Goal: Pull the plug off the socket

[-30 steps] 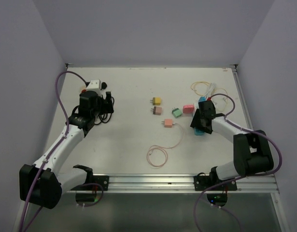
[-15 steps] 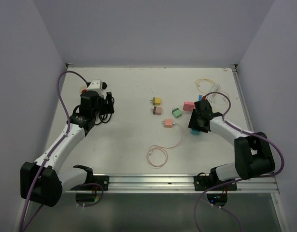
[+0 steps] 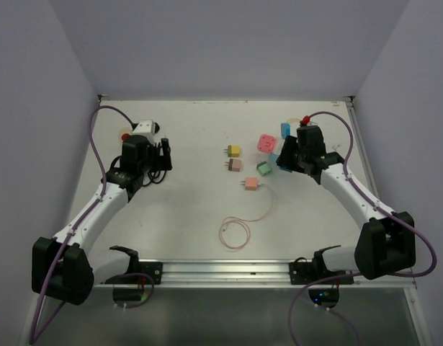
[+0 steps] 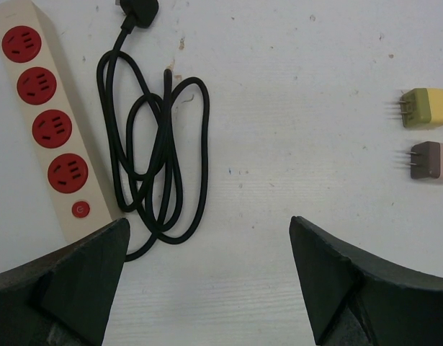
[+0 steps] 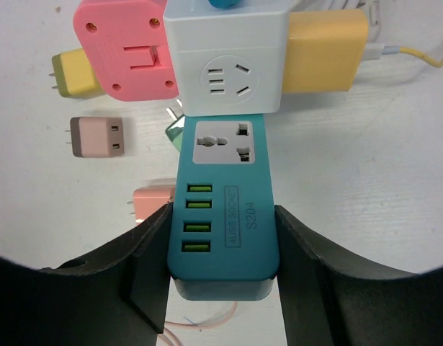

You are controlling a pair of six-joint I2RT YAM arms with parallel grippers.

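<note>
**Right wrist view.** The right gripper (image 5: 222, 241) is clamped on the two long sides of the teal socket block (image 5: 225, 194). A white cube adapter (image 5: 227, 61) sits at the block's far end. The pink plug (image 5: 127, 50) is seated against one side face of the cube, and an orange charger (image 5: 325, 50) against the opposite face.

**Left wrist view.** The left gripper (image 4: 207, 241), jaws wide apart and holding nothing, hangs over the table (image 4: 293, 108). It is beside a cream power strip (image 4: 52, 122) and its coiled black cable (image 4: 153, 144).

Pwr strip (image 4: 52, 126), blk cord (image 4: 166, 155) coiled beside; gripper (image 4: 207, 223) spread wide.
</note>
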